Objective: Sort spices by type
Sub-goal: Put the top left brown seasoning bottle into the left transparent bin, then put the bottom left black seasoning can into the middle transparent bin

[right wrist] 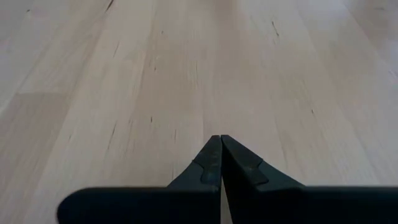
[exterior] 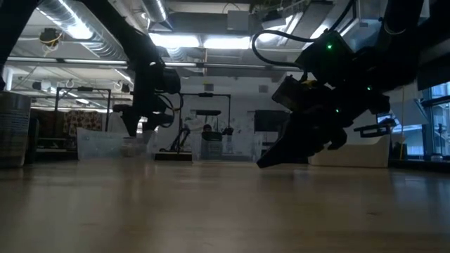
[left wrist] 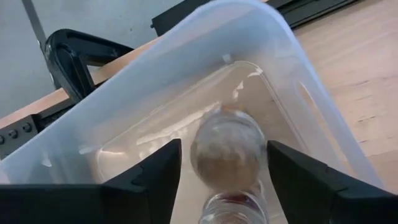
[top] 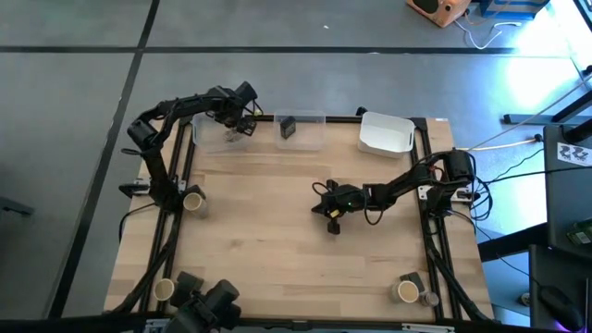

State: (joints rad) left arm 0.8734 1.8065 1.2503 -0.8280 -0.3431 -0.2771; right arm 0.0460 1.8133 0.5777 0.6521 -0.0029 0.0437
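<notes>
My left gripper (top: 240, 123) (left wrist: 224, 149) is open above the clear tub (top: 227, 134) (left wrist: 292, 68) at the far left edge. Its fingers stand on either side of a small brownish round jar (left wrist: 227, 155) down in the tub, and a second jar (left wrist: 235, 208) lies beside it. My right gripper (top: 331, 220) (right wrist: 220, 140) is shut, empty, and points slantwise down just above bare wood mid-table. A dark grey block (top: 287, 127) sits in the middle clear tub (top: 310, 134). Tan cylinders stand at the left edge (top: 192, 201), near-left corner (top: 164, 289) and near-right corner (top: 407, 291).
A white tub (top: 386, 132) sits at the far right of the table. Beside the near-right tan cylinder there are a small dark block (top: 413, 278) and a small round jar (top: 430, 298). Bare wood spreads across the table's centre (top: 268, 231). Arm bases and cables line both side edges.
</notes>
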